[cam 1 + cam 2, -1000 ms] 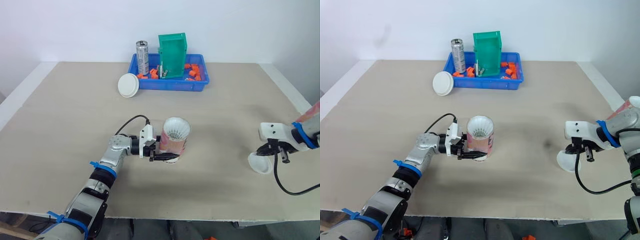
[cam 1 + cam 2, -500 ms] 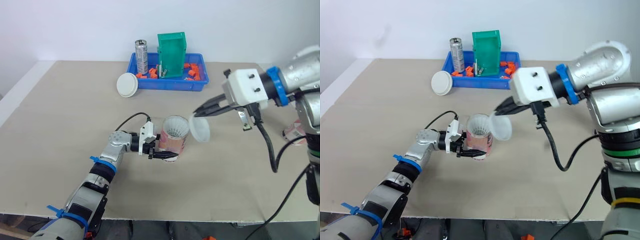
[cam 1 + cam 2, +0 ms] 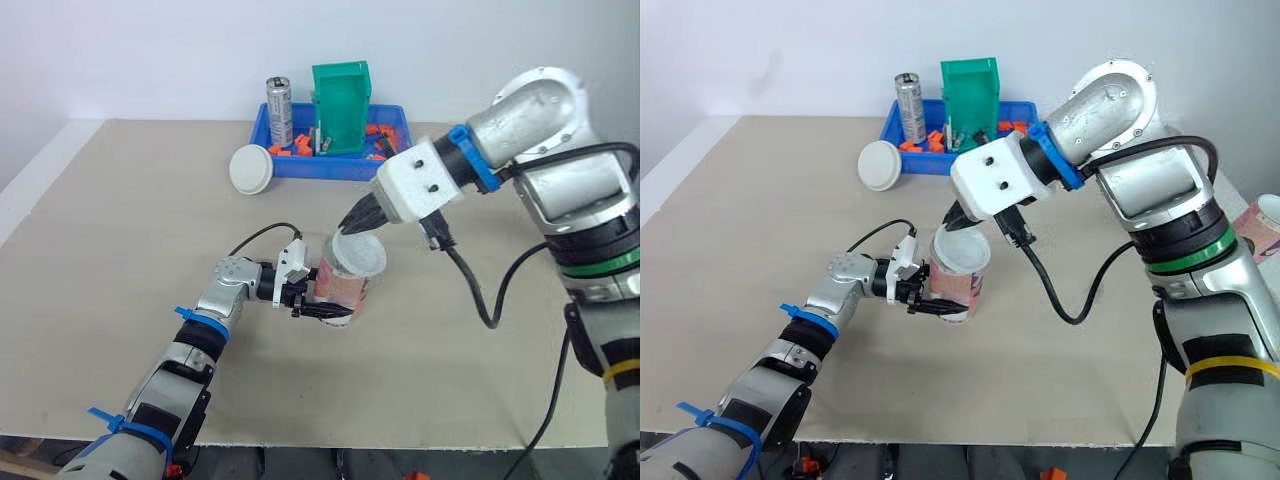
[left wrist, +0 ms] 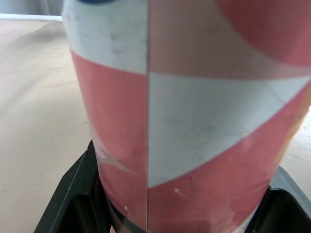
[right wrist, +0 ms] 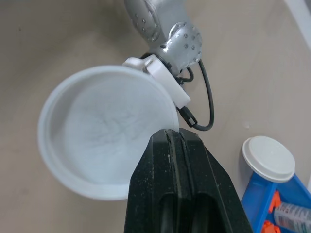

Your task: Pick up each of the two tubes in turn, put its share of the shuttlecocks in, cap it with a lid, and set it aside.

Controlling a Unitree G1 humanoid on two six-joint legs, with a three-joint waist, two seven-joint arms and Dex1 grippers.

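Lid [image 3: 358, 252] is pinched by its rim between the closed fingers of the right gripper [image 3: 347, 227] and is held at the mouth of the red-and-white tube [image 3: 343, 288] just below. The tube is clamped near its base by the left gripper [image 3: 320, 305]. Well beyond both grippers, a second lid [image 3: 251, 168] is seen just beside the blue tray [image 3: 330, 170].

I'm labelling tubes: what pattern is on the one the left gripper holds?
Red and white slanted bands on the tube, clearest in the left wrist view.
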